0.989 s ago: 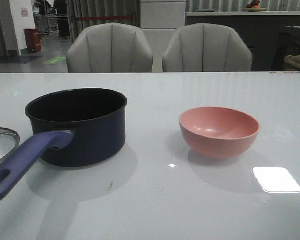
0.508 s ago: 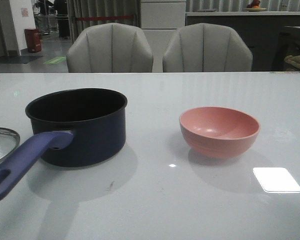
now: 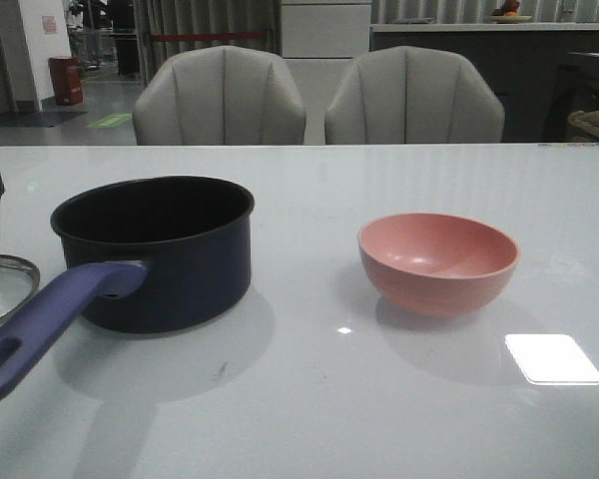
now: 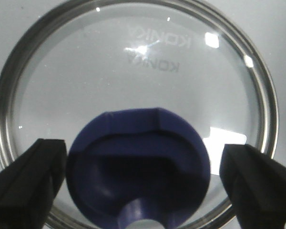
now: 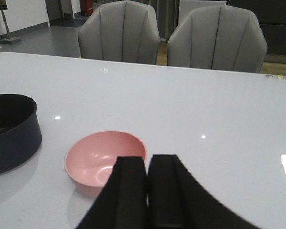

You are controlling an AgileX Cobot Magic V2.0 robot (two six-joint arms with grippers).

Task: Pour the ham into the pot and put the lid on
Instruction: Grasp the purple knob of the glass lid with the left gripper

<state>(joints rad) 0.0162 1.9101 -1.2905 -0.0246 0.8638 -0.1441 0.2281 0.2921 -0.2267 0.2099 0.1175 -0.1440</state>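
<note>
The dark navy pot stands on the left of the white table, its purple-blue handle pointing toward the front left. The clear glass lid lies at the far left edge. In the left wrist view the lid fills the frame. My left gripper is open with a finger on each side of its blue knob, apart from it. My right gripper is shut and empty, held well back from the pink bowl. No ham shows; the bowl looks empty and the pot's inside is dark.
The pink bowl stands right of centre on the table. Two grey chairs stand behind the far edge. A bright light patch lies on the table at the front right.
My left gripper has come into the front view at the far left edge and moved down over the lid. Pot and bowl have not moved.
</note>
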